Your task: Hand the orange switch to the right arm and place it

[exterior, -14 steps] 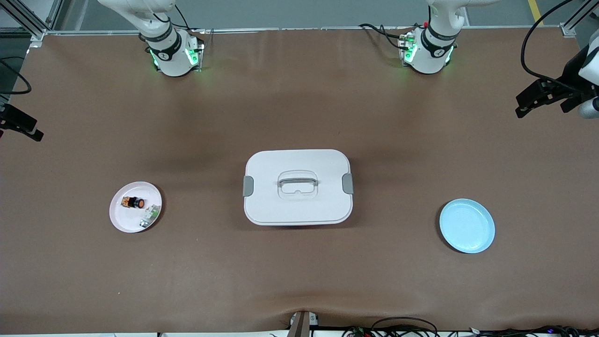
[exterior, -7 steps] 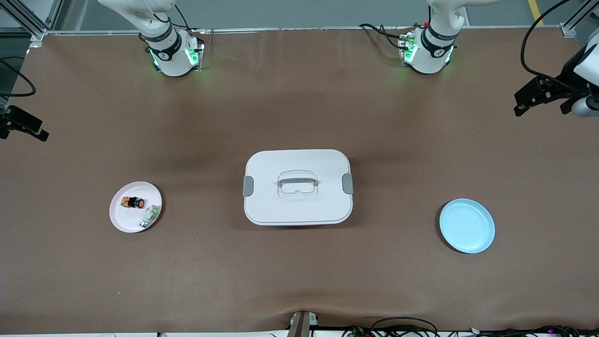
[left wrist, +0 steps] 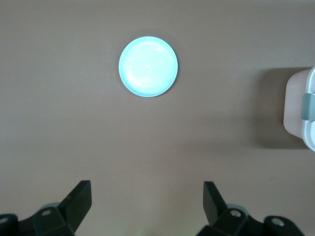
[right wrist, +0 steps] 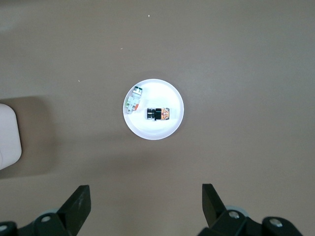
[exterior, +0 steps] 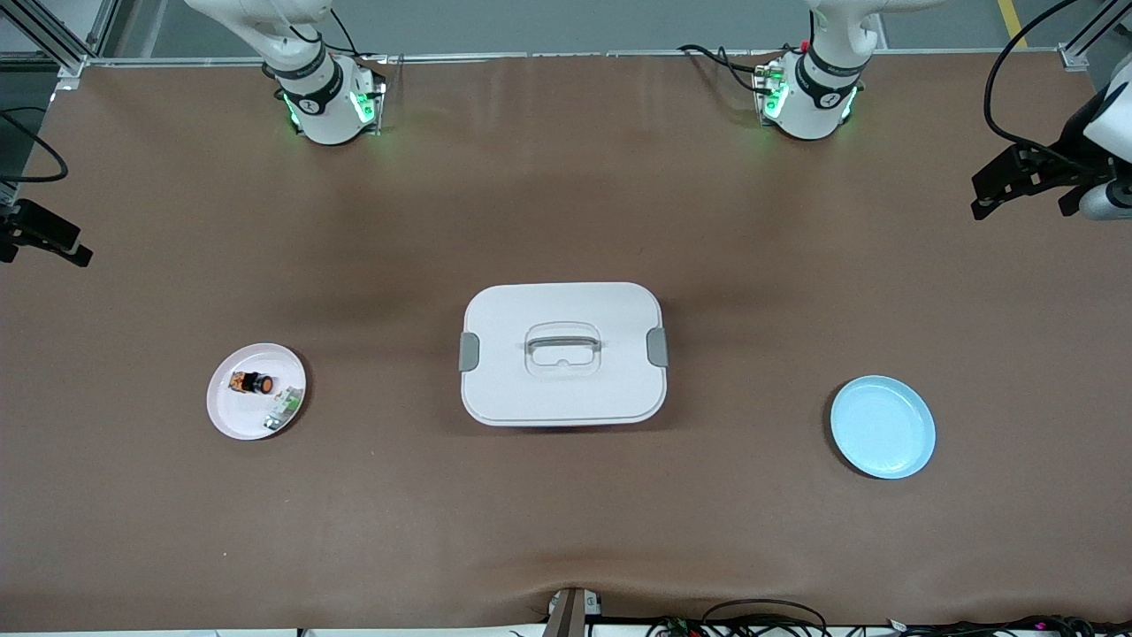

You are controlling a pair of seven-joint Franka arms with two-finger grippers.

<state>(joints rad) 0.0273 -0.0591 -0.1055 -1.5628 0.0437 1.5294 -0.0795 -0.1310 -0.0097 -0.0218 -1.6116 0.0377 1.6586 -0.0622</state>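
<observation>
The orange switch (exterior: pixel 252 382) lies on its side on a small white plate (exterior: pixel 232 413) toward the right arm's end of the table, next to a small white-and-green part (exterior: pixel 283 409). The right wrist view shows the switch (right wrist: pixel 158 113) on that plate (right wrist: pixel 167 129). My right gripper (exterior: pixel 49 241) hangs high over the table's edge at the right arm's end, open and empty (right wrist: pixel 146 196). My left gripper (exterior: pixel 995 190) hangs high over the left arm's end, open and empty (left wrist: pixel 146 196).
A white lidded box (exterior: pixel 562 354) with a handle and grey latches sits mid-table; its edge shows in both wrist views (left wrist: pixel 301 109) (right wrist: pixel 9 135). An empty light blue plate (exterior: pixel 883 426) lies toward the left arm's end, also in the left wrist view (left wrist: pixel 148 66).
Both grippers have shifted slightly at the edges of the front view. Nothing on the table has moved.
</observation>
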